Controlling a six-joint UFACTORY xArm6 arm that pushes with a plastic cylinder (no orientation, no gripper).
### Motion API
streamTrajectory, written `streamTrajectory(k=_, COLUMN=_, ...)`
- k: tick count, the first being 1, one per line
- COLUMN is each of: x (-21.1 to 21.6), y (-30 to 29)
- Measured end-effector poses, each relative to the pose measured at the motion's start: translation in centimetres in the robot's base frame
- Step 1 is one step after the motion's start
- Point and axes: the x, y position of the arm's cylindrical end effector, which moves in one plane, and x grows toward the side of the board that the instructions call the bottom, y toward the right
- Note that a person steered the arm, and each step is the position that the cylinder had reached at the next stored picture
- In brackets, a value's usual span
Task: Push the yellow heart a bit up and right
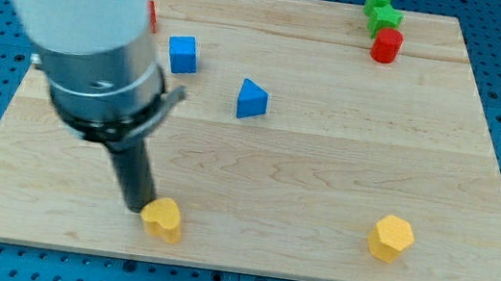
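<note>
While my tip (137, 207) touches the small yellow heart-shaped block (163, 218) from its nine o'clock, near the wooden worktop's (324, 170) six o'clock edge, the push up-right seems hardly begun; this end effector holds nothing.

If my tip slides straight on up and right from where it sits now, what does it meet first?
My tip sits at the yellow heart's left edge, seemingly touching it, so the heart comes first. Beyond it, up and right, stand the blue triangle and, farther off, the red cylinder and green blocks.

Bright, even light; soft shadows (near arm (75, 1) blurred).
</note>
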Motion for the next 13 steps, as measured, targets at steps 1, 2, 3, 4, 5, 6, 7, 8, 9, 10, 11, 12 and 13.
streamTrajectory(k=1, x=1.7, y=-2.3)
streamTrajectory(k=2, x=2.8, y=-6.4)
streamTrajectory(k=3, x=5.0, y=-6.4)
streamTrajectory(k=4, x=5.0, y=-5.2)
streamTrajectory(k=5, x=5.0, y=-2.1)
streamTrajectory(k=6, x=5.0, y=0.2)
streamTrajectory(k=7, x=5.0, y=0.4)
streamTrajectory(k=8, x=5.0, y=0.4)
streamTrajectory(k=9, x=4.8, y=0.7)
streamTrajectory(k=10, x=4.7, y=1.4)
streamTrajectory(k=11, x=3.4, y=1.6)
streamTrajectory(k=12, x=1.6, y=1.7)
streamTrajectory(k=13, x=-0.5, y=1.7)
